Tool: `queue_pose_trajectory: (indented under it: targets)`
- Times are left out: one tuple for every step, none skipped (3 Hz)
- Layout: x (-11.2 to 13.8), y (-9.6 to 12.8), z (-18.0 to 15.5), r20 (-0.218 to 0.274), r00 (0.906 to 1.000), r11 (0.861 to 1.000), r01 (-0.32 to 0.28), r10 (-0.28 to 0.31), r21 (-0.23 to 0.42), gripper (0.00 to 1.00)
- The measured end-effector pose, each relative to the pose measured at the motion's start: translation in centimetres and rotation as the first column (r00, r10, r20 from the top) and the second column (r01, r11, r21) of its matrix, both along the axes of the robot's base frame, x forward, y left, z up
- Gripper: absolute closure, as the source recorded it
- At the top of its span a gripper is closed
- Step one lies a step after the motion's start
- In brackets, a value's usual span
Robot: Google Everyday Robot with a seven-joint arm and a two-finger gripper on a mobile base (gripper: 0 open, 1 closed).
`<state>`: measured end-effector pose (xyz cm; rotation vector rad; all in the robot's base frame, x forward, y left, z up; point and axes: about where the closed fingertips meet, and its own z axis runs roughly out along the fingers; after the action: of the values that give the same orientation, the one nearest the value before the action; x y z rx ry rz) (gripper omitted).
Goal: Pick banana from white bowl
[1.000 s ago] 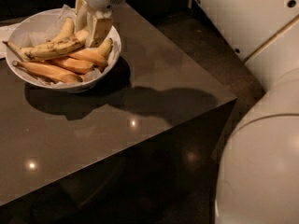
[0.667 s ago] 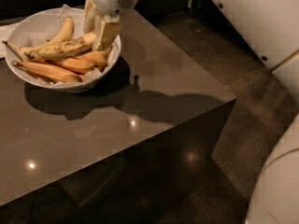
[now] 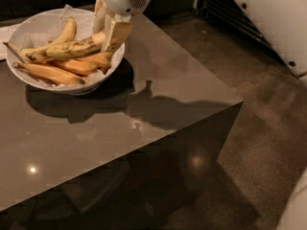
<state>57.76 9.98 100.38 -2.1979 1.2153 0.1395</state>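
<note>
The white bowl stands at the table's far left corner, lined with crinkled paper. The banana, pale yellow with brown freckles, lies across the top of the pile. Its right end sits between my gripper's fingers. My gripper comes down from above at the bowl's right rim and is shut on that end of the banana. One cream finger shows in front of the banana and the other behind it. The banana's left end still rests on the pile.
Another curved yellow banana lies behind it, and deeper orange bananas lie beneath. The dark glossy table ends in a corner at the right. A white robot body fills the upper right, with speckled floor beyond the table.
My gripper has moved a little right at the bowl's right rim. The freckled banana's right end has shifted a little right with the fingers.
</note>
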Motion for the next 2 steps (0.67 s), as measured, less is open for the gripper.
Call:
queue_pose_trajectory:
  targets:
    - [-1.49,-2.21,0.70,-0.003,0.9972,0.997,0.075,-0.075,0.008,1.00]
    - [-1.49,-2.22,0.70,-0.003,0.9972,0.997,0.075,-0.075,0.008,1.00]
